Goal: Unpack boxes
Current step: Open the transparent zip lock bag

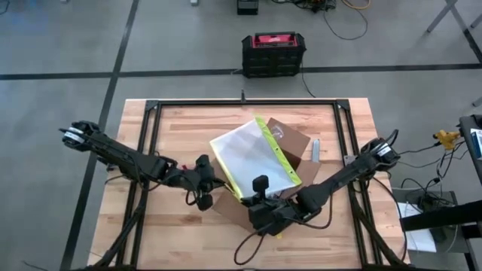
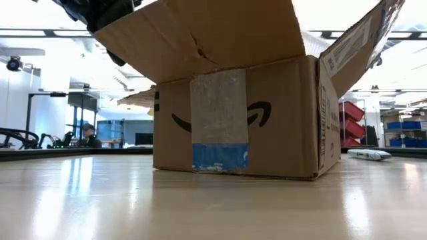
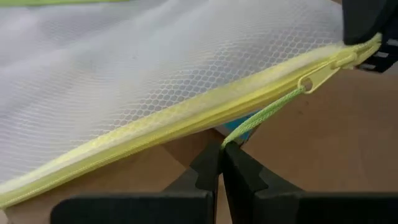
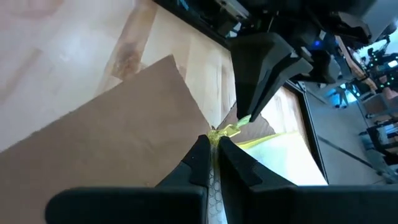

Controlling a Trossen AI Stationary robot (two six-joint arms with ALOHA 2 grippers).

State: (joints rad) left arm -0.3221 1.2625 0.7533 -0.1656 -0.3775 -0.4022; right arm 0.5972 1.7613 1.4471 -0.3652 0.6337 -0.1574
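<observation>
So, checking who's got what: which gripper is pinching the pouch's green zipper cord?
The left gripper, shut on the green zipper cord. The right gripper is shut on the pouch's yellow edge instead.

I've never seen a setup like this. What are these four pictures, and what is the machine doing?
Two robot arms work at a wooden table. One camera looks down from above, one sits at table height, and one rides on each wrist. An open cardboard box stands on the table, with a mesh pouch lying across its top. The left end effector is shut on the pouch's green zipper cord. The right end effector is shut on the pouch's yellow corner. A small grey object lies beside the box.
</observation>
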